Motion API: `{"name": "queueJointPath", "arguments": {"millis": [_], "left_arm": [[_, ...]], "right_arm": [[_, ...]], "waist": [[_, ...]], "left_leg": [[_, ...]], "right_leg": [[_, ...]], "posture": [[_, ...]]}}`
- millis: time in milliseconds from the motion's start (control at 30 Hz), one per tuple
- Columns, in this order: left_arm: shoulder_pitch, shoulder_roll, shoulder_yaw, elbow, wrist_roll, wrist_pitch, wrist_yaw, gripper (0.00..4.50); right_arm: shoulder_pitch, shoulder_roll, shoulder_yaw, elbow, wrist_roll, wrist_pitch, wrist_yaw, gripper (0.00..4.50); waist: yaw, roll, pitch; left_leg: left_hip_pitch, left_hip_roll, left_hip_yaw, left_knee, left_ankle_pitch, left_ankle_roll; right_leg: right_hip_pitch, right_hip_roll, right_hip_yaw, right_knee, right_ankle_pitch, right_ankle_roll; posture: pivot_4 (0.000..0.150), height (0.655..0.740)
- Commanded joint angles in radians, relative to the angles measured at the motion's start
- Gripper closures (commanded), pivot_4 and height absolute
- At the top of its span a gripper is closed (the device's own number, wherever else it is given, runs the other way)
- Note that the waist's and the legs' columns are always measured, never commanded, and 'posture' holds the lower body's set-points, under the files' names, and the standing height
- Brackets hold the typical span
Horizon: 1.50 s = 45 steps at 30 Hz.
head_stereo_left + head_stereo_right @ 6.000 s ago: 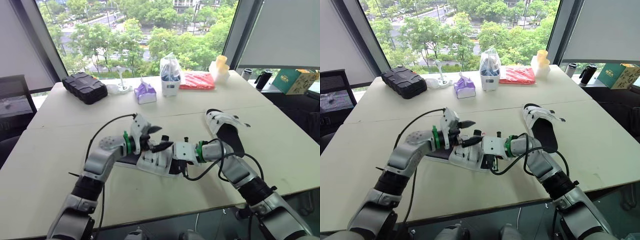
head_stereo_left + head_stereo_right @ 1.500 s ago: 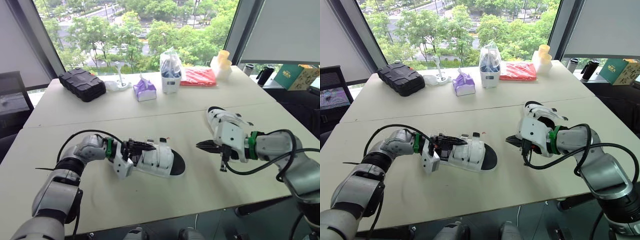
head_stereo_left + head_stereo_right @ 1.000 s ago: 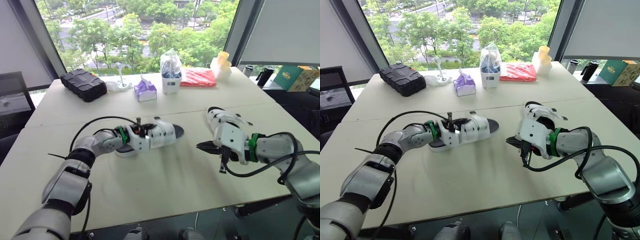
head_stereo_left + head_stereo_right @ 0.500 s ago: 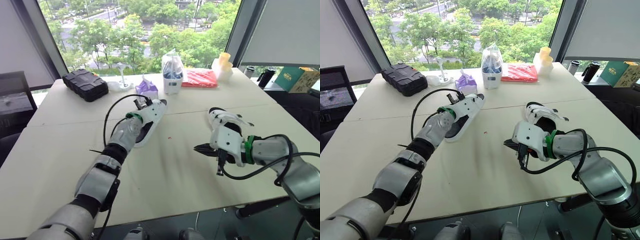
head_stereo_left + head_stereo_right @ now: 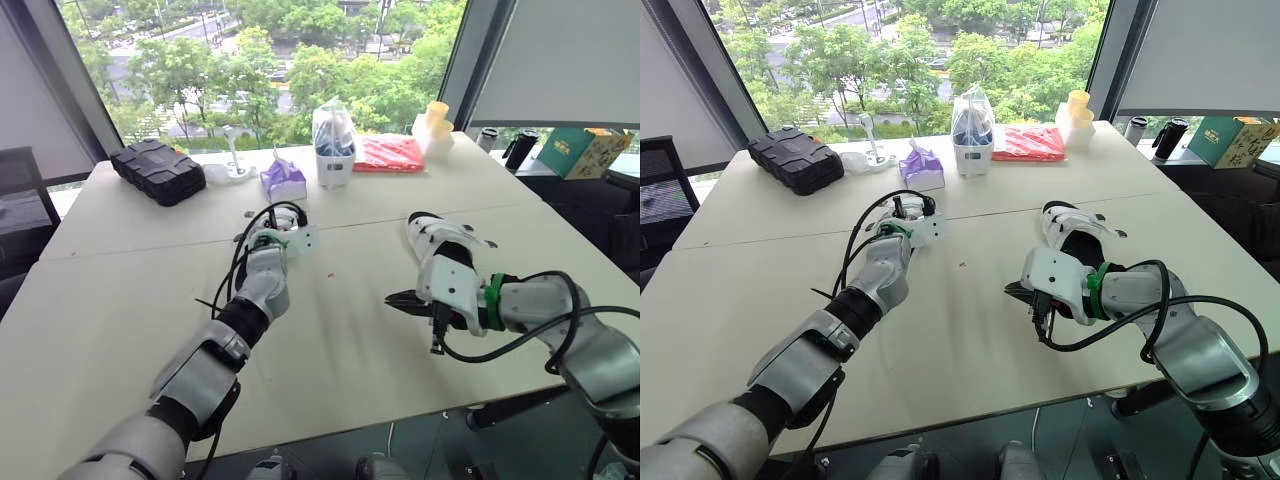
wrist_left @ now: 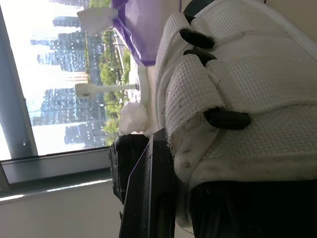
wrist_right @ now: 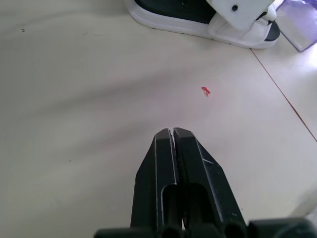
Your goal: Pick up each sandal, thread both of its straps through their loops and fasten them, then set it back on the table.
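Observation:
My left arm reaches far forward over the table (image 5: 120,310). My left gripper (image 5: 272,232) is shut on a white sandal with a black sole (image 5: 300,240), close to the seam between the two tabletops. In the left wrist view the sandal's white woven straps (image 6: 233,79) lie right beside one black finger (image 6: 153,198). The second white sandal (image 5: 440,240) lies on the table at the right. My right gripper (image 5: 395,298) hovers low over the tabletop in front of it, shut and empty, its fingertips (image 7: 171,136) pressed together.
Along the far edge stand a black case (image 5: 158,172), a purple tissue pack (image 5: 283,178), a bagged white item (image 5: 333,145), a red packet (image 5: 390,155) and yellow cups (image 5: 435,125). A green box (image 5: 580,152) sits off the table at the right.
My left arm has swung the held sandal from the near middle of the table out toward the far side, near the tissue pack. The right gripper has risen and moved to the right.

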Motion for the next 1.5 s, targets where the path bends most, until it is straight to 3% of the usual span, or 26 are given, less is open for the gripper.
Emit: {"name": "queueJointPath", "arguments": {"millis": [33, 133, 333, 433, 567, 667, 767, 867, 1100, 1400, 1500], "left_arm": [[0.006, 0.004, -0.002, -0.007, 0.002, 0.028, 0.016, 4.08], [0.008, 0.003, 0.008, 0.022, -0.022, 0.014, 0.042, 2.96], [0.030, 0.001, 0.034, -0.011, -0.075, 0.012, 0.040, 0.02], [0.073, 0.009, 0.062, -0.114, -0.120, 0.030, -0.026, 0.02], [0.183, 0.080, 0.081, -0.415, -0.184, 0.118, -0.283, 0.02], [0.245, 0.125, 0.103, -0.584, -0.219, 0.172, -0.395, 0.02], [0.293, 0.143, 0.158, -0.717, -0.285, 0.217, -0.470, 0.02], [0.335, 0.124, 0.300, -0.858, -0.405, 0.191, -0.472, 0.02], [0.420, 0.209, 0.511, -1.066, -0.770, 0.235, -0.715, 0.02], [0.594, 0.341, 0.673, -1.181, -1.038, 0.249, -0.778, 0.02], [0.653, 0.326, 0.728, -1.195, -1.117, 0.189, -0.766, 0.02]], "right_arm": [[-0.032, -0.003, -0.006, -0.006, 0.002, -0.022, -0.001, 4.50], [-0.043, -0.004, 0.002, 0.004, 0.001, -0.031, 0.005, 4.50], [-0.062, -0.007, 0.009, 0.025, -0.001, -0.048, 0.016, 4.50], [-0.071, -0.007, 0.011, 0.038, -0.004, -0.059, 0.023, 4.50], [-0.087, -0.012, 0.011, 0.065, -0.007, -0.082, 0.036, 4.50], [-0.105, -0.011, 0.016, 0.103, -0.015, -0.113, 0.049, 4.50], [-0.125, -0.007, 0.025, 0.141, -0.022, -0.142, 0.058, 4.50], [-0.152, 0.004, 0.040, 0.188, -0.031, -0.176, 0.068, 4.50], [-0.194, 0.005, 0.050, 0.319, -0.059, -0.280, 0.099, 4.50], [-0.207, -0.023, 0.010, 0.417, -0.059, -0.335, 0.126, 4.50], [-0.200, -0.045, -0.004, 0.450, -0.067, -0.357, 0.134, 4.50]], "waist": [[0.000, 0.000, 0.000], [0.000, 0.000, 0.000], [0.014, 0.000, 0.000], [0.019, 0.001, -0.001], [0.019, 0.002, -0.001], [0.019, 0.002, -0.002], [0.021, 0.002, -0.002], [0.021, 0.002, -0.002], [0.012, 0.003, -0.001], [0.018, 0.003, -0.001], [0.019, 0.003, 0.000]], "left_leg": [[0.000, 0.000, 0.000, 0.000, 0.000, 0.000], [0.000, 0.000, 0.000, 0.000, 0.000, 0.000], [0.000, 0.000, 0.000, 0.001, 0.000, 0.000], [0.000, 0.000, 0.001, 0.002, 0.000, 0.000], [0.000, 0.000, 0.001, 0.002, 0.000, 0.000], [0.000, 0.000, 0.001, 0.002, 0.000, 0.000], [0.001, 0.000, 0.000, 0.003, 0.000, 0.000], [0.000, 0.000, 0.001, 0.004, 0.000, 0.000], [0.000, 0.000, 0.001, 0.003, 0.000, 0.000], [0.001, 0.001, 0.001, 0.003, 0.000, 0.000], [0.001, 0.001, 0.001, 0.003, 0.000, 0.000]], "right_leg": [[0.000, 0.000, 0.000, 0.000, 0.000, 0.000], [0.000, 0.000, 0.000, 0.000, 0.000, 0.000], [0.000, -0.001, 0.001, 0.000, 0.000, 0.000], [0.000, -0.001, 0.001, 0.001, 0.000, 0.000], [0.000, -0.001, 0.001, 0.001, 0.000, 0.000], [0.001, -0.001, 0.001, 0.002, 0.000, -0.001], [0.001, -0.001, 0.001, 0.002, 0.000, -0.001], [0.002, -0.001, 0.001, 0.001, 0.000, -0.001], [0.001, -0.001, 0.001, 0.001, 0.000, -0.001], [0.001, -0.001, 0.002, 0.001, 0.000, -0.003], [0.001, -0.002, 0.002, 0.000, -0.001, -0.005]], "posture": [[0.150, 0.7400], [0.150, 0.7400], [0.150, 0.7400], [0.150, 0.7400], [0.150, 0.7400], [0.150, 0.7400], [0.150, 0.7400], [0.150, 0.7400], [0.150, 0.7400], [0.150, 0.7400], [0.150, 0.7400]]}}
